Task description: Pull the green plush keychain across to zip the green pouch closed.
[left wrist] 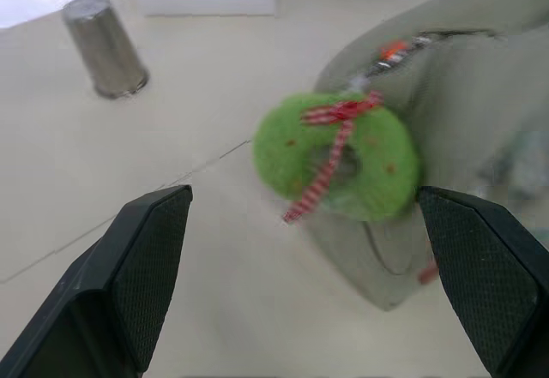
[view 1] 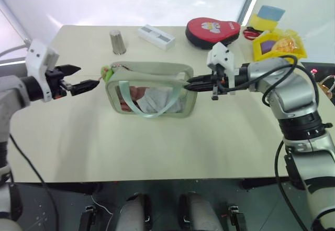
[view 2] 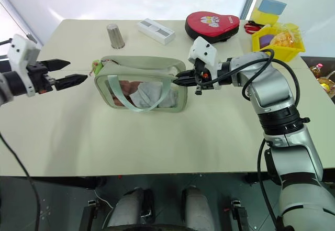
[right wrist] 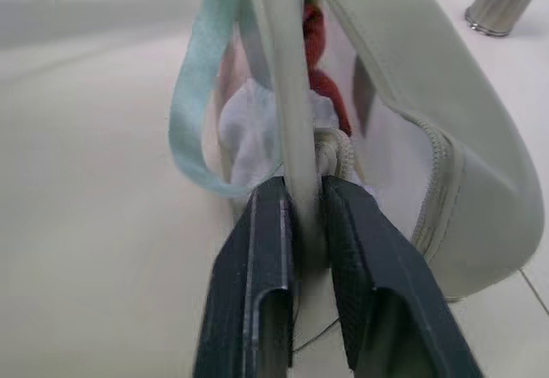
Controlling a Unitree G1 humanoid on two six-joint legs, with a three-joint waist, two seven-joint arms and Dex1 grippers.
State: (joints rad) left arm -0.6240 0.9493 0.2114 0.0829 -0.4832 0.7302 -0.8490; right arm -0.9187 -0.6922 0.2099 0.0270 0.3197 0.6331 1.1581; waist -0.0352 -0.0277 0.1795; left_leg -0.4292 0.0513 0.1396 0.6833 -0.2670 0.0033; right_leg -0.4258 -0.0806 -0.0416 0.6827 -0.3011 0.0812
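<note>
Closest to the lens in the right wrist view: right end effector [right wrist: 306, 224] clamped on the green pouch [view 1: 152, 89] rim, fingers [right wrist: 257, 258] pinching the fabric edge. At centre left of the head view, left end effector [view 1: 86, 79] spread wide, holding nothing, just beside the green plush keychain [left wrist: 339, 159] at the pouch's left end. Pouch upright mid-bench [view 1: 157, 152], zip open. Farther back: metal cup [view 1: 118, 42], white box [view 1: 156, 36], red case [view 1: 212, 32].

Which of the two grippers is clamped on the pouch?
The right gripper, pinching the green pouch at its end; the left gripper is open.
</note>
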